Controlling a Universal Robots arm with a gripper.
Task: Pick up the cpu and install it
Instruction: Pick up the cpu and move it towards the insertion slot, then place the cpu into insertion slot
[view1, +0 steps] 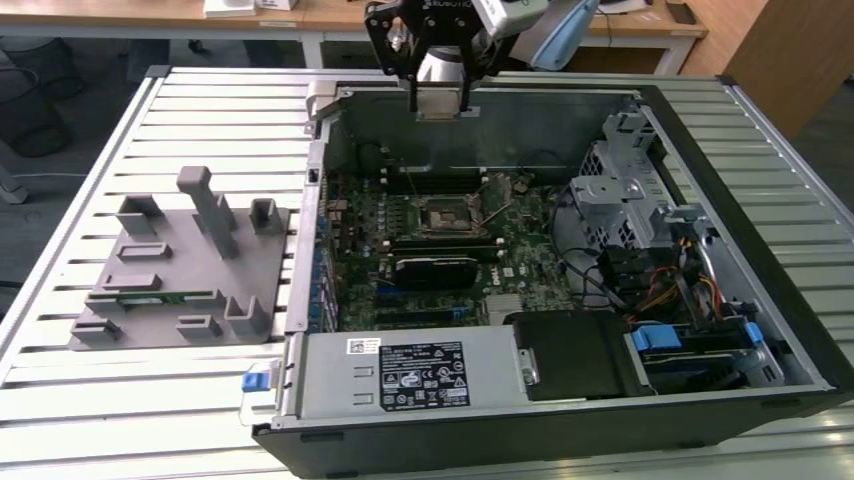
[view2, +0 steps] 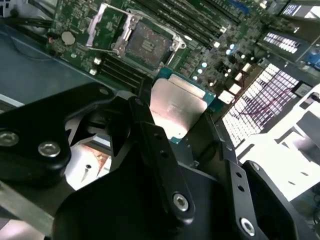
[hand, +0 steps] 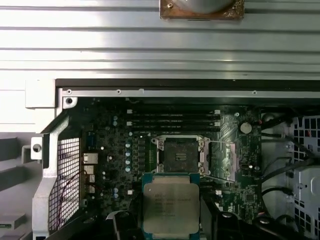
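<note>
The cpu (view2: 176, 102), a flat silvery square with a thin green edge, hangs between my gripper's (view2: 177, 122) two black fingers, which are shut on its sides. In the first wrist view the cpu (hand: 171, 205) hovers above the motherboard, beside the socket (hand: 179, 154), whose metal load frame is swung open. In the exterior view my gripper (view1: 441, 103) is high over the back wall of the open computer case (view1: 787, 330). The empty socket (view1: 441, 217) lies below it, toward the middle of the board.
A grey fixture block (view1: 174, 265) carrying a green memory stick (view1: 154, 297) stands on the slatted table (view1: 120, 400) at the exterior view's left. Inside the case are memory slots (hand: 172, 119), a drive cage (view1: 627, 190), cables (view1: 667, 280) and a power supply (view1: 400, 370).
</note>
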